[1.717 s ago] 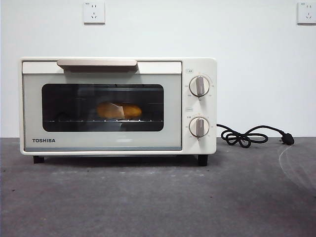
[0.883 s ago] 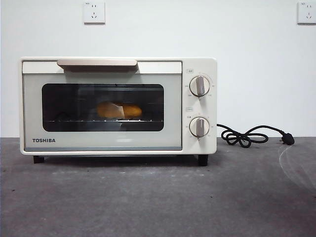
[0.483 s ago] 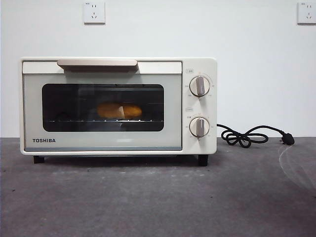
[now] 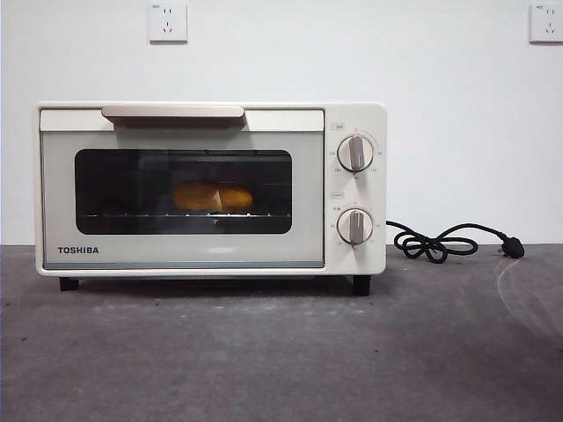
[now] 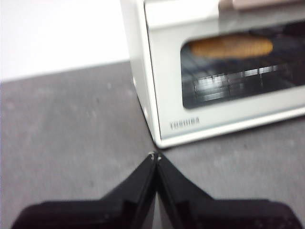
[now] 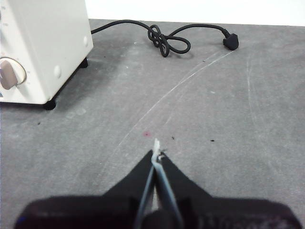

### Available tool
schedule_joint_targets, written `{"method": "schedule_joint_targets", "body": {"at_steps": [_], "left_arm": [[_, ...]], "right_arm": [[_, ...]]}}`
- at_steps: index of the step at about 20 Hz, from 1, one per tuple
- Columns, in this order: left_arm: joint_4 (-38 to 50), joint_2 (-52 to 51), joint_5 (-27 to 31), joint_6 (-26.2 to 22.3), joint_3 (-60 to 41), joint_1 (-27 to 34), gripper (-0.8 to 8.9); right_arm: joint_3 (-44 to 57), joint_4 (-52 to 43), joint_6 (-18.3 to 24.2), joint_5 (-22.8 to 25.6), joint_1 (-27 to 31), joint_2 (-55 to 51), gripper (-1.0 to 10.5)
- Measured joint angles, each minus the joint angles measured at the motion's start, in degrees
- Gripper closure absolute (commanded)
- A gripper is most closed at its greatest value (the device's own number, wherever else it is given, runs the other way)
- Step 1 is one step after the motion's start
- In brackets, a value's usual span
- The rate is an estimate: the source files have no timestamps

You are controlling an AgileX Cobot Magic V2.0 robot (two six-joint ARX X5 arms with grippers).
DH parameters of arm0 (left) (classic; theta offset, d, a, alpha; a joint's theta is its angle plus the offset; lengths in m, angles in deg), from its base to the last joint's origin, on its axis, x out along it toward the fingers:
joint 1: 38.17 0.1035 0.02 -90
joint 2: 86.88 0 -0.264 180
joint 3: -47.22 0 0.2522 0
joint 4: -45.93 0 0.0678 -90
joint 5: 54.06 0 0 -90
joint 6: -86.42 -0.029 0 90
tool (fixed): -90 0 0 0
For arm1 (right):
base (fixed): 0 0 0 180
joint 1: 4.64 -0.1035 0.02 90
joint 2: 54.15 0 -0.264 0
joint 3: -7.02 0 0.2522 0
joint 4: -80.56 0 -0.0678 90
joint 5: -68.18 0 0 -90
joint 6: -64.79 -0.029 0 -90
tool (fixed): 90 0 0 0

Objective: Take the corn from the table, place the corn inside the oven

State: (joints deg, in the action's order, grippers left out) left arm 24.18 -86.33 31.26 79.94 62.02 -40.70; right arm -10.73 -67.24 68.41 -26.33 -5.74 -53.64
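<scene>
The cream-white oven [image 4: 211, 189] stands on the dark grey table [image 4: 281, 352] with its glass door closed. Behind the glass the yellow-orange corn [image 4: 212, 197] lies on the wire rack; the left wrist view shows the corn [image 5: 231, 46] through the window too. My left gripper [image 5: 155, 156] is shut and empty, hovering over the table just off the oven's [image 5: 200, 71] front corner on the TOSHIBA side. Over bare table on the knob side of the oven [image 6: 43, 43], my right gripper [image 6: 156, 151] is also shut and holds nothing. Neither gripper shows in the front view.
A coiled black cord [image 4: 440, 243] with its plug [image 4: 513, 250] lies on the table beside the oven's knob side, and the cord [image 6: 167, 40] also shows in the right wrist view. Two wall sockets [image 4: 167, 22] sit high on the white wall.
</scene>
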Motion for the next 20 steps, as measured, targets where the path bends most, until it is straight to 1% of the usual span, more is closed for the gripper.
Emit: {"method": "schedule_joint_targets", "body": {"at_steps": [5, 7, 10, 20], "left_arm": [[7.34, -0.11, -0.20, -0.46, 0.07, 0.00, 8.17], [5.62, -0.15, 0.02, -0.57, 0.07, 0.00, 8.17], [-1.92, -0.15, 0.15, -0.59, 0.07, 0.00, 8.17], [-1.01, -0.04, 0.24, -0.61, 0.04, 0.00, 8.17]], "right_arm": [[0.00, 0.00, 0.00, 0.02, 0.00, 0.00, 9.5], [0.00, -0.02, 0.00, 0.02, 0.00, 0.00, 9.5], [0.00, -0.02, 0.00, 0.00, 0.00, 0.00, 9.5], [0.00, 0.00, 0.00, 0.02, 0.00, 0.04, 9.5]]}}
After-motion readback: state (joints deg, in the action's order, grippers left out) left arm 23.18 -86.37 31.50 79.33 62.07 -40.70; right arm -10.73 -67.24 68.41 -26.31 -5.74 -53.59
